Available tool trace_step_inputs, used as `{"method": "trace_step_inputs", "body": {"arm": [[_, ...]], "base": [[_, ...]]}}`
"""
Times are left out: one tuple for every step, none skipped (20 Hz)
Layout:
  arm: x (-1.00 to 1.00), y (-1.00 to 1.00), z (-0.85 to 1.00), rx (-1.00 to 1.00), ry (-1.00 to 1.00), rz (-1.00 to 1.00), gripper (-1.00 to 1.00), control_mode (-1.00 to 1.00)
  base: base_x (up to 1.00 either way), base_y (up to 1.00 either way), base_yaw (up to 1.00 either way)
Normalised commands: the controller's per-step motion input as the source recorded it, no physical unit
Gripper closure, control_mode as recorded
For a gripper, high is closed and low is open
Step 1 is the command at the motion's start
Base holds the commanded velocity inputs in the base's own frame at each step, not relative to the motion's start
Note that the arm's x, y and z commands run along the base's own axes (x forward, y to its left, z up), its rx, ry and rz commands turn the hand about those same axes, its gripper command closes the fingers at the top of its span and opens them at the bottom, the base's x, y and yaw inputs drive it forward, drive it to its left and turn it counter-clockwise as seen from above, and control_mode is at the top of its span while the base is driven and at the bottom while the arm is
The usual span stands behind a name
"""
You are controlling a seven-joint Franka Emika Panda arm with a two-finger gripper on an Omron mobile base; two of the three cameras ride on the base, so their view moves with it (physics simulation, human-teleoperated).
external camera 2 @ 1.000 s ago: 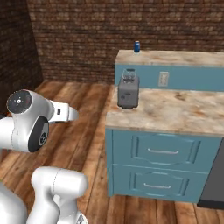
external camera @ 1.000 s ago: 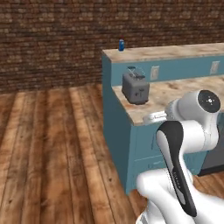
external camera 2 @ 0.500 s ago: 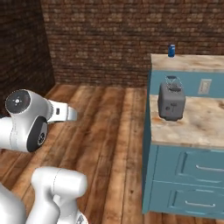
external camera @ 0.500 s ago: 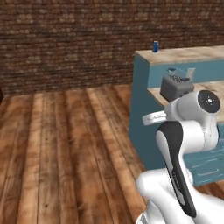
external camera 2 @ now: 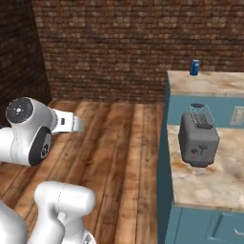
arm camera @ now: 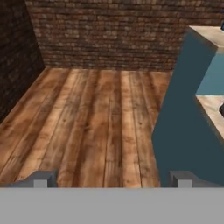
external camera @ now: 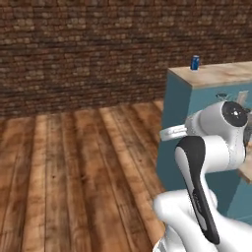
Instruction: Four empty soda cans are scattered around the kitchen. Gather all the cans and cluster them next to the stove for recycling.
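The arm (external camera: 206, 162) is glossy white, built of rounded, bulbous links. Dark grey caps cover its joints, and a black stripe runs down one link. Its fingers (arm camera: 41, 178) are small grey blocks.

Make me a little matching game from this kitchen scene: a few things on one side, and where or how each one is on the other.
Things:
1. blue soda can
2. toaster
3. gripper
4. wood floor

Descriptions:
A. open, holding nothing
B. on the lower counter, near its left edge
C. on the raised ledge, close to its corner
D. runs up to the brick wall

Pairs: 1-C, 2-B, 3-A, 4-D
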Motion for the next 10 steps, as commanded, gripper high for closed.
{"method": "trace_step_inputs", "body": {"arm": [[0.0,0.0,0.0,0.0,0.0,0.0,-1.0,1.0],[0.0,0.0,0.0,0.0,0.0,0.0,-1.0,1.0],[0.0,0.0,0.0,0.0,0.0,0.0,-1.0,1.0],[0.0,0.0,0.0,0.0,0.0,0.0,-1.0,1.0],[0.0,0.0,0.0,0.0,0.0,0.0,-1.0,1.0],[0.0,0.0,0.0,0.0,0.0,0.0,-1.0,1.0],[0.0,0.0,0.0,0.0,0.0,0.0,-1.0,1.0],[0.0,0.0,0.0,0.0,0.0,0.0,-1.0,1.0],[0.0,0.0,0.0,0.0,0.0,0.0,-1.0,1.0],[0.0,0.0,0.0,0.0,0.0,0.0,-1.0,1.0]], "base": [[1.0,0.47,-0.08],[1.0,0.48,-0.1],[1.0,0.48,-0.11],[0.98,0.47,-0.12],[0.97,0.48,-0.13],[0.94,0.47,-0.16],[0.86,0.47,-0.2],[0.84,0.44,-0.21],[0.74,0.51,-0.18],[0.68,0.55,-0.15]]}}
